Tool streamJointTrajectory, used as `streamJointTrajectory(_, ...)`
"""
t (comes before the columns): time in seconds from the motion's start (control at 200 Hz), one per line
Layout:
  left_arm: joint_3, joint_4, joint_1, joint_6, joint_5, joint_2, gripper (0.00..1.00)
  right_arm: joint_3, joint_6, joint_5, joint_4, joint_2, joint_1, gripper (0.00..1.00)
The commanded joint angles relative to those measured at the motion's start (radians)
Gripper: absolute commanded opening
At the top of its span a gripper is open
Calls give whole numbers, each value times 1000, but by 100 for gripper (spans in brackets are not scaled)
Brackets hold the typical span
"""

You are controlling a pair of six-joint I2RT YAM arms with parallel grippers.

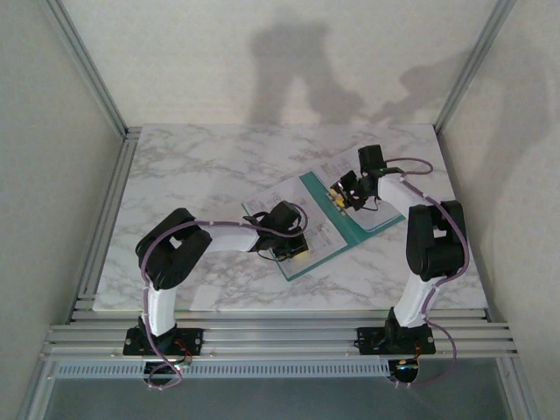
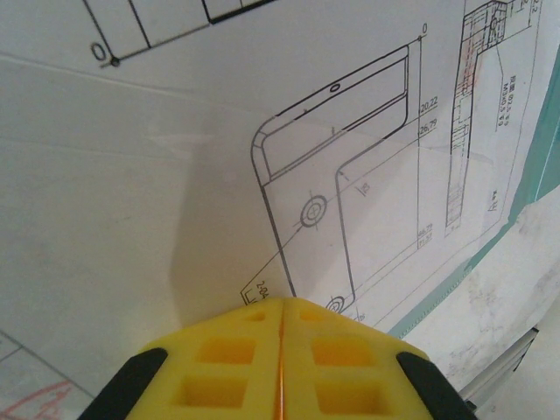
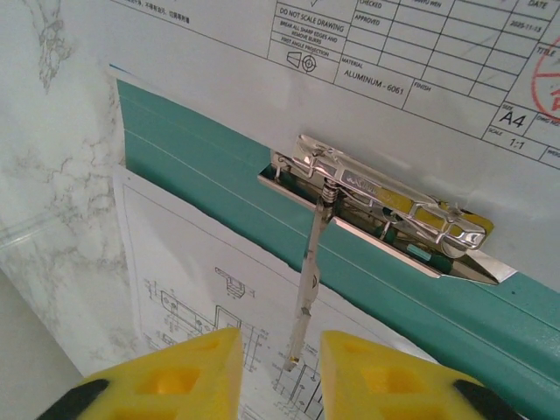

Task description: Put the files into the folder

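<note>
Across the teal folder (image 3: pixel 210 157) lie white files (image 2: pixel 332 175) bearing line drawings.

A robotics lab test cell: a marble-patterned surface (image 1: pixel 219 166) boxed in by plain white panels (image 1: pixel 44 131) on aluminium frame posts (image 1: pixel 90 70), with slotted aluminium rails (image 1: pixel 280 337) in front of the left tool (image 1: pixel 296 249) and right tool (image 1: pixel 337 199) carrying the bolted arm bases (image 1: pixel 162 339).

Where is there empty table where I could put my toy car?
Bare marble table runs along the far side, between the back wall and the folder, widest at the far left corner. A thinner strip lies near the front, between the two arms. The middle is crowded: the files, left gripper and right gripper meet there.
</note>
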Motion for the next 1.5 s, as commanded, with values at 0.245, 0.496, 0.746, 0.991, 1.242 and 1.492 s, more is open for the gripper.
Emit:
streamJointTrajectory(0.245,-10,-105,-15,20,-16,49,7,-3,-19,37,-36,7,-5,20)
streamJointTrajectory(0.496,-13,-102,-15,17,-16,50,7,-13,-16,26,-28,12,-5,19)
streamJointTrajectory(0.746,-25,-93,-15,10,-18,45,7,-18,-11,23,-22,13,-5,17)
streamJointTrajectory(0.991,-28,-89,-15,5,-20,43,7,-20,-10,20,-19,18,-5,15)
streamJointTrajectory(1.242,-27,-86,-16,3,-19,47,7,-23,-6,16,-10,18,-6,14)
streamJointTrajectory(1.492,-22,-91,-16,6,-20,48,7,-29,-1,17,-6,21,-6,11)
